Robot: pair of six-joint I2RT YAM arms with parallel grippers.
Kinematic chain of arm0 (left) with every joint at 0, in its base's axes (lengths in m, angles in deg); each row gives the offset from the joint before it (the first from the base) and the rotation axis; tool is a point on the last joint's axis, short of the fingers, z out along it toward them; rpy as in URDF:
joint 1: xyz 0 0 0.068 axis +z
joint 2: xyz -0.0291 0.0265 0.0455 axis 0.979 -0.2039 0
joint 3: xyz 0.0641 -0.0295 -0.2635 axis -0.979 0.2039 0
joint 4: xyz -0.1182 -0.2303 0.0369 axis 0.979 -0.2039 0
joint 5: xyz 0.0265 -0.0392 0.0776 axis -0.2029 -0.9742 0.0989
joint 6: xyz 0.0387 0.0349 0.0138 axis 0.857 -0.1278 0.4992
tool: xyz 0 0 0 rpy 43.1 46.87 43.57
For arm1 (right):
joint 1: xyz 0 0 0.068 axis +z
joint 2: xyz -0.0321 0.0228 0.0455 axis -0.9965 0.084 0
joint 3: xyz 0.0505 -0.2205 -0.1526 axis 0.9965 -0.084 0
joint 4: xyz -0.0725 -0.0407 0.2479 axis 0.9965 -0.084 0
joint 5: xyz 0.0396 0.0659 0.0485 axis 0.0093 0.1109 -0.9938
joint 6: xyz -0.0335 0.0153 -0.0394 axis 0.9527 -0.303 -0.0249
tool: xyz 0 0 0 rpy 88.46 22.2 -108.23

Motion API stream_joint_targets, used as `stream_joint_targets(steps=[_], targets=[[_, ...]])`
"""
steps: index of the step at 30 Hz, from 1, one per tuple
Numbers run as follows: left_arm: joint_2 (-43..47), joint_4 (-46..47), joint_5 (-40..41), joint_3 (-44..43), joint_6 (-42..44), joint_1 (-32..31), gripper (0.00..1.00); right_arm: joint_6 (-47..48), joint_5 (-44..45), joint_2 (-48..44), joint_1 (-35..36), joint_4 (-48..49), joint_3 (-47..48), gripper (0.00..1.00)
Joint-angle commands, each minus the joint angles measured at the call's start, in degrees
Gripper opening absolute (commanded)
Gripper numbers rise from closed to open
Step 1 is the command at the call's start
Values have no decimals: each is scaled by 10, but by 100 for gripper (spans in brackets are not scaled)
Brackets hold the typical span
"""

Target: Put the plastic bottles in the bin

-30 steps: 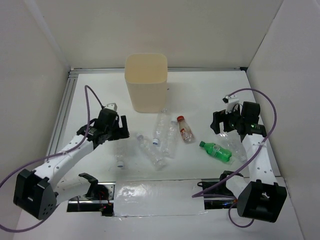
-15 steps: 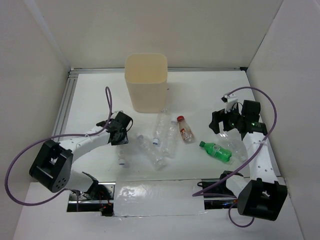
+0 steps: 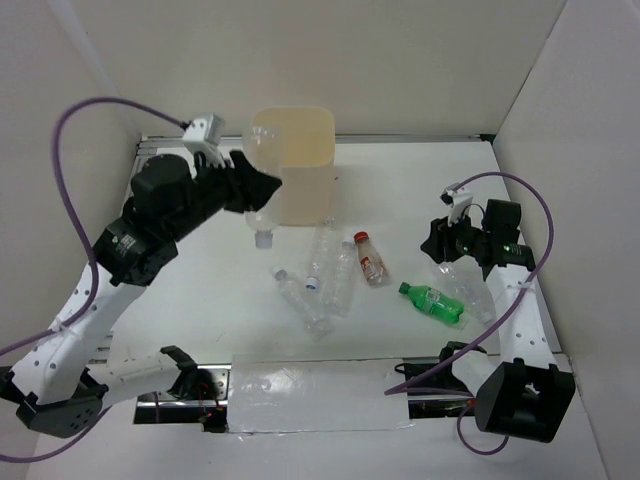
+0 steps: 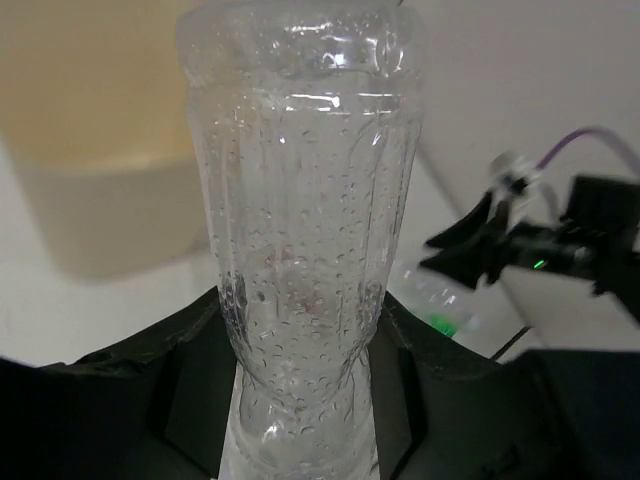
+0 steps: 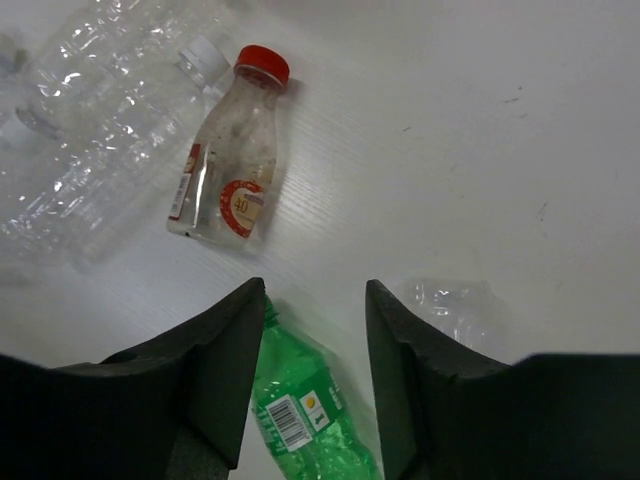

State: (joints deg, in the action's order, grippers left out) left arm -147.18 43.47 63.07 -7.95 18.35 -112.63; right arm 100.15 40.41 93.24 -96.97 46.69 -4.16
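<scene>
The neck of the clear bottle point(image 4: 305, 250) is cut off at the lower edge of the left wrist view. Overhead, at upper centre-left, it is seen against the bin point(image 3: 305, 195), its long axis running top to bottom, white cap lowermost. Its ribbed wall is beaded with droplets. It is clamped by the jaws of the left gripper point(image 4: 302, 340). The jaws of the right gripper point(image 5: 315, 330) are held apart above the green bottle point(image 5: 305, 420).

White arms point(image 3: 85, 315), black pincers point(image 5: 315, 290), purple cables point(image 3: 108, 100).
</scene>
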Motion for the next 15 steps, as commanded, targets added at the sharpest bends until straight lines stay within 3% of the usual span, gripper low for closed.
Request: stream_joint_targets(steps=[1,2,4,9,11,15], targets=[[-70,117,-58,-99,62,-1,0,4,-35,-3,9,17,21,50],[-109,155,-49,-112,70,-1,0,4,-35,2,14,17,21,44],[-149,264,6,-146,77,-1,0,4,-35,3,14,17,21,44],[-265,414,103,-205,90,11,0,15,-23,-5,19,17,27,45],[-316,438,158,-228,111,11,0,15,-17,-24,19,17,27,50],[-395,481,272,-265,171,5,1,15,-12,-48,19,17,13,50]])
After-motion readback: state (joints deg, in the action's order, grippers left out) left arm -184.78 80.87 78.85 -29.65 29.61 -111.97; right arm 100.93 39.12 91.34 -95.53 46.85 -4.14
